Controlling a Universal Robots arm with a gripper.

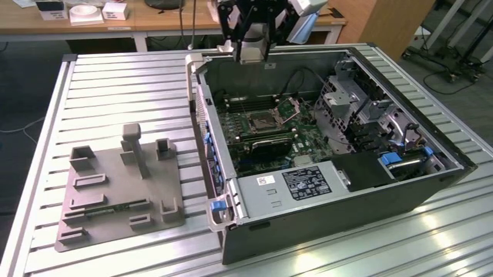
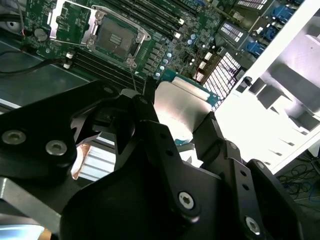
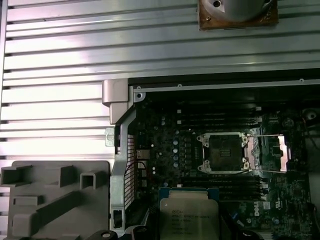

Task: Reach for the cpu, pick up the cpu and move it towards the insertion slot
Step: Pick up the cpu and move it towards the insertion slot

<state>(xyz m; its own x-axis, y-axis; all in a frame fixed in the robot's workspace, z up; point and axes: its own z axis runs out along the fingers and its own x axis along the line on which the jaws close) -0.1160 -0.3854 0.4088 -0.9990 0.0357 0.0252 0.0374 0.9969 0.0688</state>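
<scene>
My gripper (image 1: 253, 53) hangs high over the far left corner of the open computer case (image 1: 431, 190), shut on the cpu (image 2: 179, 107). The cpu is a flat square chip with a silver top plate and a pale blue rim, gripped by two black fingers (image 2: 146, 117) at opposite edges; the first wrist view also has the cpu (image 3: 189, 218). The insertion slot (image 1: 264, 121) lies below on the green board, a square socket with a silver frame and a dark centre (image 2: 116, 36) (image 3: 223, 152). Its retention plate (image 1: 291, 108) stands swung open beside it.
Long black memory slots (image 3: 220, 117) run on both sides of the socket. A drive cage (image 1: 362, 109) and a power supply (image 1: 304, 182) fill the case's near and right parts. A grey fixture (image 1: 115, 190) holding a green memory stick (image 1: 115, 206) sits on the slatted table (image 1: 115, 92).
</scene>
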